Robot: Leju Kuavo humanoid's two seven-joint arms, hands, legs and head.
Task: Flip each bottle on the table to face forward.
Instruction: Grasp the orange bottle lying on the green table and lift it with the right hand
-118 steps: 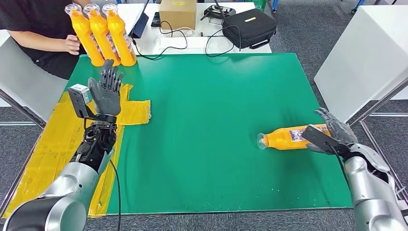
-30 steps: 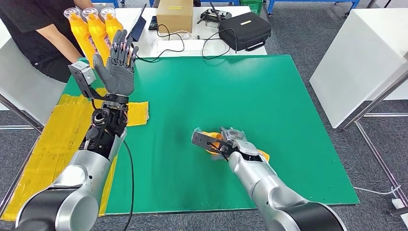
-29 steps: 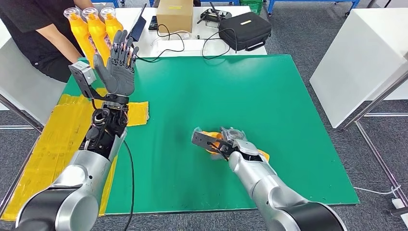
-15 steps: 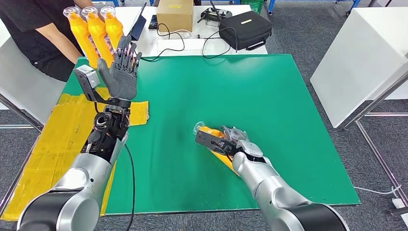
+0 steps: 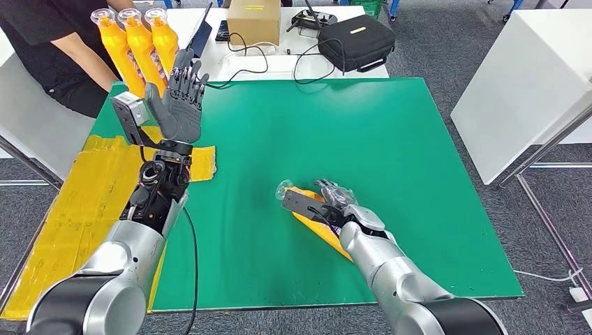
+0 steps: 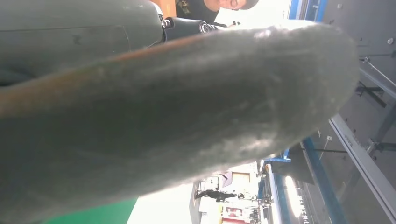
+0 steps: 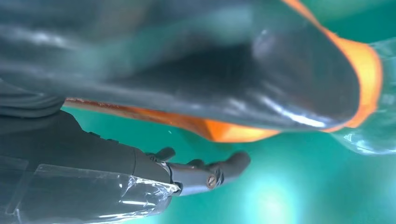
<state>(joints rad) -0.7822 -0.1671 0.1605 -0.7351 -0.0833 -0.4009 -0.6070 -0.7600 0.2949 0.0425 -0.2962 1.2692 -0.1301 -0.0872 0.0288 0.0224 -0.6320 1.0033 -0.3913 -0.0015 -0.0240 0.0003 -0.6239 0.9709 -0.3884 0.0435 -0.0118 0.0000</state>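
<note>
Because the orange bottle lies on its side under our right hand, its long axis matters most: it runs on a slant across the green counter, clear cap end pointing away and to our left, base back toward our right forearm. Our right fingers lie open over the bottle's upper body without gripping it; in the right wrist view the orange body sits tight against the thumb. We judge the turn is still in hand, since the bottle is neither upright nor square to us.

Our left hand is raised well apart, over the far left of the counter, palm up and fingers spread, holding nothing. Three upright orange bottles stand just beyond it, near a person's arm. Around the loose bottle the green surface gives flat, open room to swing it.
</note>
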